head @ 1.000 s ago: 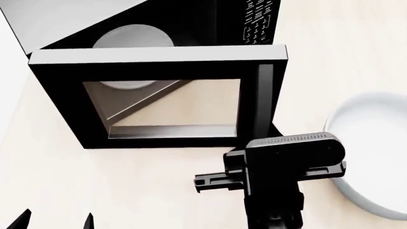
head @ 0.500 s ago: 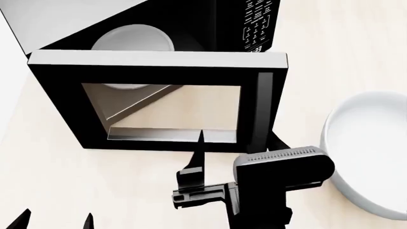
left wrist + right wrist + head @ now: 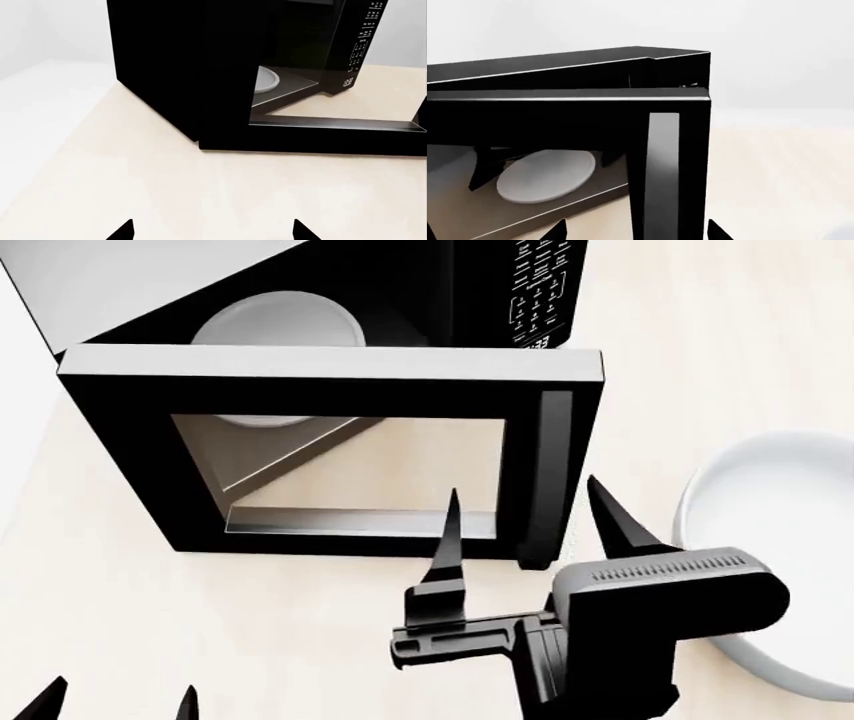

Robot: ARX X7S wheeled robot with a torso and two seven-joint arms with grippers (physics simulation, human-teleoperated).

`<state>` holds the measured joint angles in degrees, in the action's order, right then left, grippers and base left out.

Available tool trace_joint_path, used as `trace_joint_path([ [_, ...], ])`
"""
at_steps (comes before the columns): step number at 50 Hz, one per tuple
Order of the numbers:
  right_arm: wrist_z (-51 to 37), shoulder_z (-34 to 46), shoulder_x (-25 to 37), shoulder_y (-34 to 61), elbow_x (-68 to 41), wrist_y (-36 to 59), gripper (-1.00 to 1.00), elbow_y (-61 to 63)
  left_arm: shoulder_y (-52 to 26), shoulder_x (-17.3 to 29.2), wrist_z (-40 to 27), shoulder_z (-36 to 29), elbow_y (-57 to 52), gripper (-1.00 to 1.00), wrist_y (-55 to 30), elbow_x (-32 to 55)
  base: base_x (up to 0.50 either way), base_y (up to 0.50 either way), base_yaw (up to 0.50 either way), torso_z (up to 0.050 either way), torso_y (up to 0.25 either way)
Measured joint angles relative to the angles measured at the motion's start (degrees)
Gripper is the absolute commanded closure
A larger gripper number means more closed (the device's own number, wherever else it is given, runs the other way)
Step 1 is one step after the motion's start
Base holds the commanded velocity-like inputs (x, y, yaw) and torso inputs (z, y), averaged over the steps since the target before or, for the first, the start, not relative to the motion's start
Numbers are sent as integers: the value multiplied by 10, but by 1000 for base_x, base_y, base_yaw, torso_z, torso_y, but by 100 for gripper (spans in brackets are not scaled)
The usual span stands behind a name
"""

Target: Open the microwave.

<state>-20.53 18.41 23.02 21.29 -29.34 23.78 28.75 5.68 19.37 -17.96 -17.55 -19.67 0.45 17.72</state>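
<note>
The right pincer (image 3: 523, 540) has released the handle (image 3: 547, 480) and now sits spread (left pincer (image 3: 120, 702) also apart), leaving the microwave (image 3: 320, 360), far on the surface (image 3: 267, 640), with its door swung wide open.

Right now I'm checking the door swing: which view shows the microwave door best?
Head view: the whole door stands swung open, window and handle visible. Left wrist shows its left side, lower edge and part of the window; right wrist, part of the door and handle.
</note>
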Motion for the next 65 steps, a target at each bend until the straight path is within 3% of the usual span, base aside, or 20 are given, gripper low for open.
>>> trace_joint_path([
  [17, -73, -31, 53, -33, -51, 82, -100, 169, 3, 3, -3, -2, -4, -100, 2, 1, 0, 0, 0, 0, 0],
  [22, -132, -29, 92, -10, -102, 101, -100, 224, 3, 4, -4, -3, -5, -100, 3, 2, 0, 0, 0, 0, 0],
  [31, -302, 112, 226, 159, -249, 36, -100, 277, 4, 6, -6, -4, -9, -100, 2, 3, 0, 0, 0, 0, 0],
  [39, -415, 212, 283, 351, -398, 21, -100, 289, 3, 7, -7, -4, -10, -100, 2, 4, 0, 0, 0, 0, 0],
  [50, -462, 268, 288, 544, -557, 52, -100, 232, 2, 8, -7, -6, -9, -100, 3, 6, 0, 0, 0, 0, 0],
  [65, -430, 313, 234, 696, -615, 127, -100, 82, 0, 9, -7, -8, -4, -100, 4, 11, 0, 0, 0, 0, 0],
])
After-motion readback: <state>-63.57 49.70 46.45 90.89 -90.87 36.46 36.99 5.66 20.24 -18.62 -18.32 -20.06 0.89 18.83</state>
